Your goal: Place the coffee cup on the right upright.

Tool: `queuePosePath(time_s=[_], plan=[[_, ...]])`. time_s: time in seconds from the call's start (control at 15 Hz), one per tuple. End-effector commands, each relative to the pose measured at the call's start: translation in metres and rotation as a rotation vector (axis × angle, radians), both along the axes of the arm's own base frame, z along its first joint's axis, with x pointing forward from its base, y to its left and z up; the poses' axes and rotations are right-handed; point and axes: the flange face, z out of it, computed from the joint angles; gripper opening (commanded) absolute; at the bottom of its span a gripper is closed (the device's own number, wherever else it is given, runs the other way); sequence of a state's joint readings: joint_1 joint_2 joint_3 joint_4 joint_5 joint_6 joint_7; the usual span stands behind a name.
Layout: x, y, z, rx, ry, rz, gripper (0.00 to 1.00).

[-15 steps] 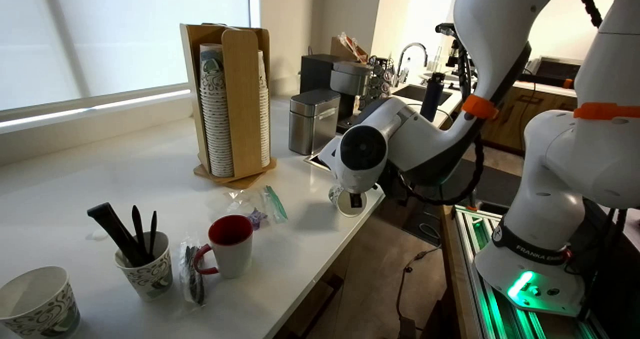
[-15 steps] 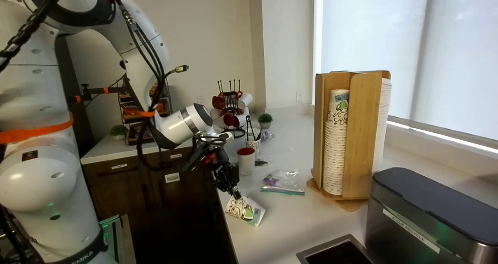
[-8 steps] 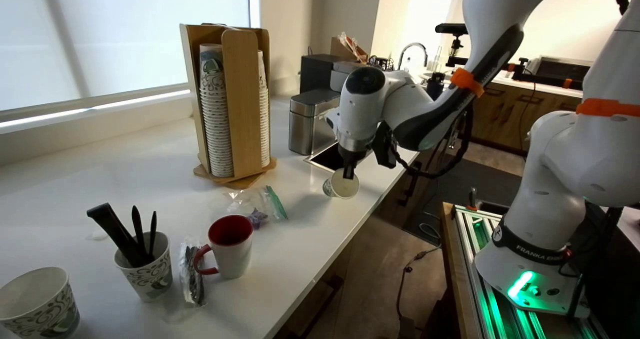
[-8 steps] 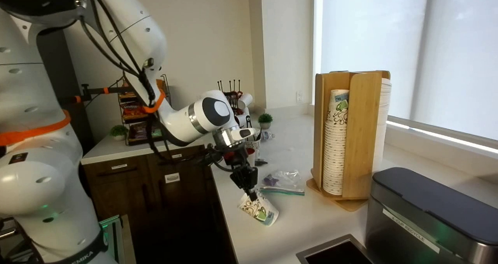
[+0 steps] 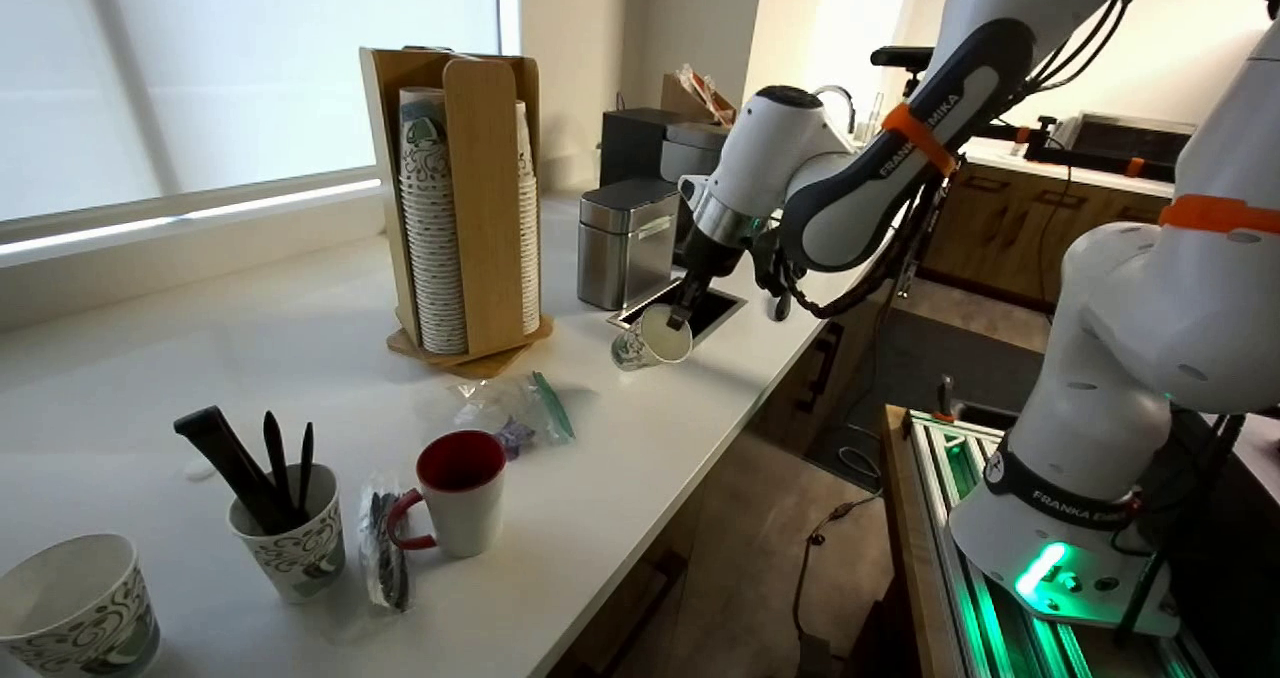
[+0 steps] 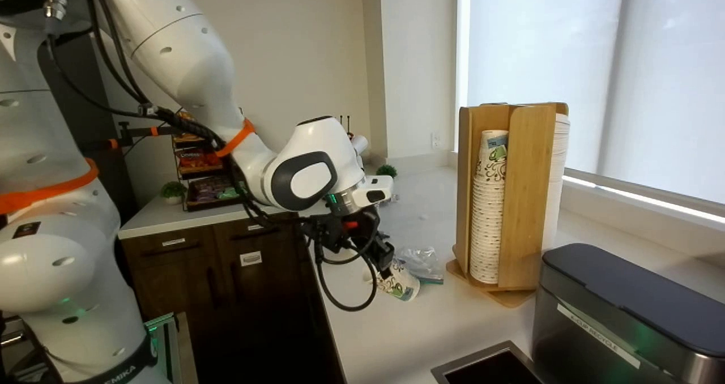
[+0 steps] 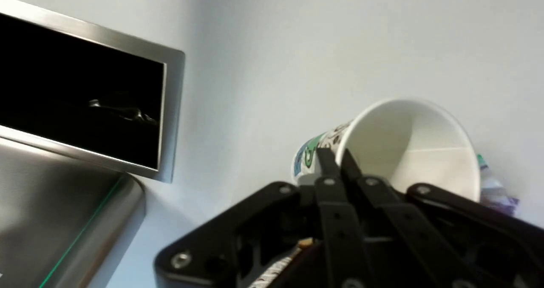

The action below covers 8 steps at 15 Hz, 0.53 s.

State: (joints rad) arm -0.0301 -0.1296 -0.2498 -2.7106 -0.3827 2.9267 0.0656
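Observation:
The coffee cup is a paper cup with a pale inside and a green, blue and brown scroll print outside. It shows in both exterior views [image 5: 633, 350] [image 6: 403, 288] and in the wrist view [image 7: 418, 139]. My gripper [image 5: 679, 318] is shut on its rim, one finger inside the cup and one outside, as the wrist view [image 7: 335, 154] shows. The cup is tilted, mouth towards the gripper and base pointing down and away. It is over the white counter near the hole; I cannot tell whether its base touches. In an exterior view the gripper [image 6: 387, 271] partly covers the cup.
A wooden cup holder [image 5: 480, 208] stands behind. A steel bin [image 5: 628, 243] is beside a framed rectangular hole [image 7: 170, 109]. A clear bag [image 5: 510, 413], a white mug with dark red inside [image 5: 470, 503], a patterned cup with black utensils [image 5: 300, 553] and another patterned cup [image 5: 85, 608] lie further along.
My gripper has carried the cup away from the counter's front edge, towards the hole and wooden holder. The arm and wrist have turned, and the cup's tilt has changed. The grip stays on the rim.

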Motion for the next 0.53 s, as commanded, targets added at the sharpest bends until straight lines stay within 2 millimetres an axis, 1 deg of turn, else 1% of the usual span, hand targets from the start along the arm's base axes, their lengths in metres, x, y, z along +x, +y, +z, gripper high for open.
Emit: queuePosePath(time_s=[0.0,0.07,0.2,0.27,0.33,0.4,0.47], plan=[[-0.024,0.034,0.018,0.117,-0.077,0.111,0.01],[-0.006,0.016,0.005,0.06,-0.039,0.043,0.05],[-0.01,0.032,0.015,0.091,-0.063,0.092,0.05],[-0.011,0.035,0.018,0.097,-0.072,0.099,0.01],[-0.012,0.034,0.024,0.113,-0.063,0.103,0.01],[-0.014,0.038,0.027,0.16,-0.033,0.137,0.01],[-0.013,0.037,0.028,0.189,0.02,0.175,0.01]])
